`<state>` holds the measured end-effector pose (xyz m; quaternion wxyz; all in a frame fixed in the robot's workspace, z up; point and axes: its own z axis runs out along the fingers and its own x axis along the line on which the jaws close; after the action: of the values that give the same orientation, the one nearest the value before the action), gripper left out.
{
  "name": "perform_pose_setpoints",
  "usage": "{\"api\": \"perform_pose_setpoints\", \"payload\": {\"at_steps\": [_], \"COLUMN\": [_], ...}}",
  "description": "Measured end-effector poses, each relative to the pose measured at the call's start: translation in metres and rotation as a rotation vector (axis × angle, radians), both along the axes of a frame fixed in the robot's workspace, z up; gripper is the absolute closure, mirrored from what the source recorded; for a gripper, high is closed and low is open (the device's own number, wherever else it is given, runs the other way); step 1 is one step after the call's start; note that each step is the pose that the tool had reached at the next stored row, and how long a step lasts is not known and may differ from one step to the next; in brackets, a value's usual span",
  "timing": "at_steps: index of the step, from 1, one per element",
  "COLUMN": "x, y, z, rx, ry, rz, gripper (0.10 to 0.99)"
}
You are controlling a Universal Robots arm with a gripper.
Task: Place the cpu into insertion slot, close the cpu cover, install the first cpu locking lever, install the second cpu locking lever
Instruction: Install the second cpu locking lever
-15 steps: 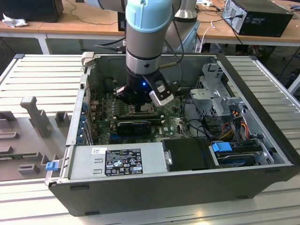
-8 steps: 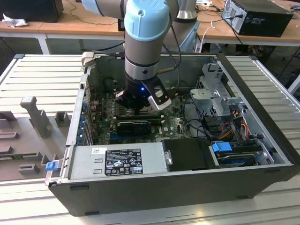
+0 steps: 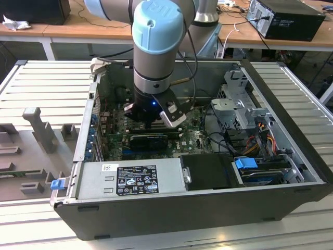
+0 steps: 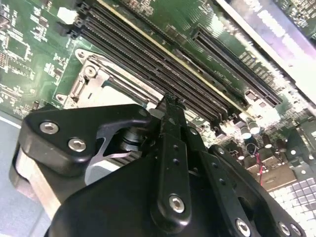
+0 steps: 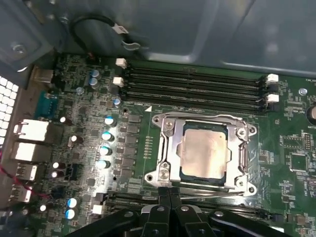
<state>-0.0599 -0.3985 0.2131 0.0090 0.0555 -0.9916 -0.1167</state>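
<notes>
A robot arm is reaching down into an open computer case (image 3: 291, 130) that is lying on its side on a tabletop (image 3: 47, 78) of pale ribbed panels. In the exterior view the gripper (image 3: 152, 121) is hanging low over the green motherboard (image 3: 195, 136), towards the exterior view's left of the case interior, with a silver-grey power supply box (image 3: 135, 179) along the near wall.

In the first wrist view the cpu (image 5: 203, 150) is sitting flat in the insertion slot (image 5: 168, 148), its pale silver-grey top showing squarely. The cpu cover (image 5: 243, 157) is lying down over it, its silvery frame ringing the chip so that the metal top is showing through the large window. By this reading, the placing step and the cover-closing step are looking done.

The gripper's fingers (image 5: 169, 195) are pressed together and holding nothing, with their tips right at one edge of the socket, beside a thin metal lever (image 5: 207, 193) running along that side. Whether this lever is already hooked down, or whether the other one is latched, cannot be told. The lever work is looking like the part in hand.

Four long black memory slots (image 5: 192, 85) are lying just beyond the socket, empty. In the second wrist view the joined fingers (image 4: 170, 118) are poised at the socket's corner.
</notes>
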Motion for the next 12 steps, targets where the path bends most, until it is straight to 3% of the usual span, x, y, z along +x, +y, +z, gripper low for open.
{"api": "perform_pose_setpoints", "payload": {"at_steps": [2, 4, 12], "x": [-0.0019, -0.0077, -0.0114], "y": [-0.0007, -0.004, -0.005], "z": [-0.0004, -0.0021, -0.0168], "rx": [0.009, 0.037, 0.069], "ry": [0.0001, -0.0001, 0.0004], "rz": [0.005, 0.01, 0.011], "gripper": [0.98, 0.98, 0.98]}}
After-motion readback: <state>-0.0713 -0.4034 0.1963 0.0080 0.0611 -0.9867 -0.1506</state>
